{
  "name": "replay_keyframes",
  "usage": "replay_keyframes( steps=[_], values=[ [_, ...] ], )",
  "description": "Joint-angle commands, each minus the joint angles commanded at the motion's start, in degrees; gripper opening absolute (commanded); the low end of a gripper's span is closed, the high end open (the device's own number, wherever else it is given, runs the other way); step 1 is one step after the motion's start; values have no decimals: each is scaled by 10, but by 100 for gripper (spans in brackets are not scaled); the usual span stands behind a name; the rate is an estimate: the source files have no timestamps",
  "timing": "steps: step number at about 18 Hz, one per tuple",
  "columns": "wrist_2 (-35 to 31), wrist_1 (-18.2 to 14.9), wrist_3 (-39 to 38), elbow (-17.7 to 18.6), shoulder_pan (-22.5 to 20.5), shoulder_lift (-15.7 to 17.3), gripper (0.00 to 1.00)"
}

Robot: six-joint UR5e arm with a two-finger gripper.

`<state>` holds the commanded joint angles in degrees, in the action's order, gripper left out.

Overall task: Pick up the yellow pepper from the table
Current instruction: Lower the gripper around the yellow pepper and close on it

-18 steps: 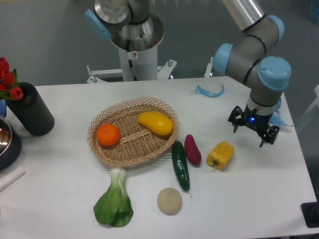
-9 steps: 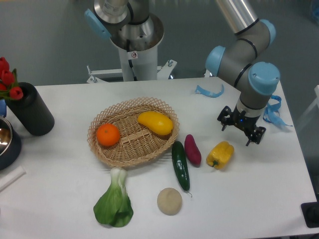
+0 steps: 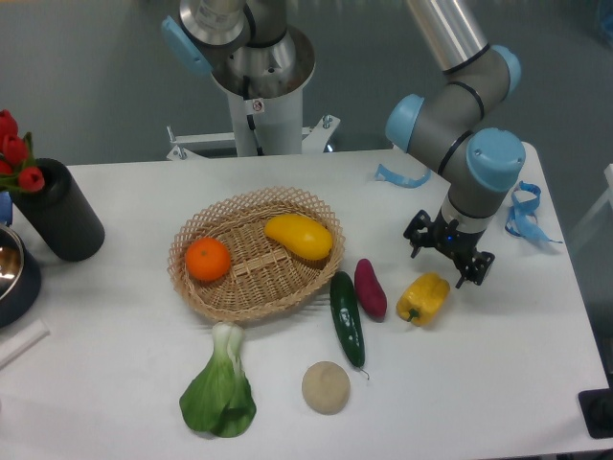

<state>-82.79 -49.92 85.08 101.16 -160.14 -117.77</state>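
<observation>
- Leftward and a little lower is where the gripper has travelled over the last second, from out near the table's right edge to a spot just above and behind the yellow pepper; nothing else on the table has shifted.
- Its two dark fingers stand spread apart with nothing between them, one tip at the left near and one at the right; whether they hang clear of the tabletop or brush it cannot be told from this angle.
- Much of the arm is cut off by the top edge, and the red flowers and a metal bowl are clipped at the left edge.
- Glossy, blocky and lobed, the pepper lies on its side on bare white tabletop, right of the purple sweet potato and apart from it.
- Its long axis runs diagonally, from lower left to upper right; the stem is too small to make out clearly.
- A woven wicker basket holds a smooth oval yellow fruit and an orange.
- In front lie a dark green cucumber, a leafy bok choy and a round beige lump.
</observation>
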Motion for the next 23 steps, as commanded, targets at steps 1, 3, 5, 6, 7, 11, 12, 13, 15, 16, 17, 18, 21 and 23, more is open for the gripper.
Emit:
replay_keyframes(
  steps=[1,3,5,6,7,11,12,13,15,16,17,18,21,23],
  values=[
    [0,3,0,-1,0,0,100],
    [0,3,0,-2,0,-1,100],
    [0,4,0,-4,0,-4,100],
    [0,4,0,-4,2,-7,100],
    [0,4,0,-6,4,-10,100],
    [0,37,-17,-10,11,-24,96],
    [0,38,-22,-11,13,-23,88],
    [0,37,-22,-11,14,-22,80],
    [-1,37,-21,-8,14,-21,62],
    [-1,37,-21,-7,13,-20,55],
    [-1,37,-21,-6,13,-19,48],
    [-1,37,-19,-6,12,-18,42],
    [-5,32,-21,-9,10,-4,35],
    [-5,30,-20,-10,3,0,34]
  ],
)
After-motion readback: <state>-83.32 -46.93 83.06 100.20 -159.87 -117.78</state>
